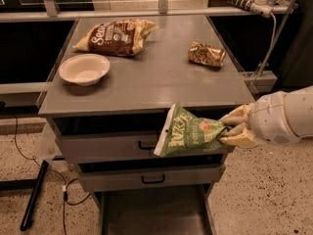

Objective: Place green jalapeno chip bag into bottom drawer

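My gripper [230, 129] comes in from the right and is shut on the right end of the green jalapeno chip bag [186, 132]. The bag hangs in the air in front of the cabinet's upper drawer front, below the table top's front edge. The bottom drawer [152, 214] is pulled out at the foot of the cabinet, a plain grey tray directly below and a little left of the bag.
On the grey cabinet top [156, 77] lie a white bowl [84, 69] at the left, a brown-and-yellow bag [117, 35] at the back and a small gold-brown can [206, 54] at the right. Two drawer fronts with black handles [152, 179] face me. Cables lie on the floor at the left.
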`<action>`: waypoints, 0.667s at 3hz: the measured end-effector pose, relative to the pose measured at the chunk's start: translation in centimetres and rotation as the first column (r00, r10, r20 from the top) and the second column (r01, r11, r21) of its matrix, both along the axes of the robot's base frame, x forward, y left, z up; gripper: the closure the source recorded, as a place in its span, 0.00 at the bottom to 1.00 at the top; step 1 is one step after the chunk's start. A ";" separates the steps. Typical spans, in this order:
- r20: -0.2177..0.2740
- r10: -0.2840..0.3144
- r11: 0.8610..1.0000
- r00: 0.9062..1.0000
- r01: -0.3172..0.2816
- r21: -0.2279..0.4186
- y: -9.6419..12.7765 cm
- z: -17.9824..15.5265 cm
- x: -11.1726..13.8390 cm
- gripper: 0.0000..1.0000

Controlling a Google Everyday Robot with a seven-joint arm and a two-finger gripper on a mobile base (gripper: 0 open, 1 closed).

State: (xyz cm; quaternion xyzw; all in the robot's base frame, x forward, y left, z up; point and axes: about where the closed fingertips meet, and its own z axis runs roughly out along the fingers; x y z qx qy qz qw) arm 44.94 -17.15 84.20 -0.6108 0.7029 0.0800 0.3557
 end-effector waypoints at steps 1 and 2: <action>-0.050 -0.046 0.998 0.998 0.048 0.029 -0.1 -4.3 0.0 1.00; -0.098 -0.108 0.993 0.989 0.111 0.028 -0.6 -11.8 0.2 1.00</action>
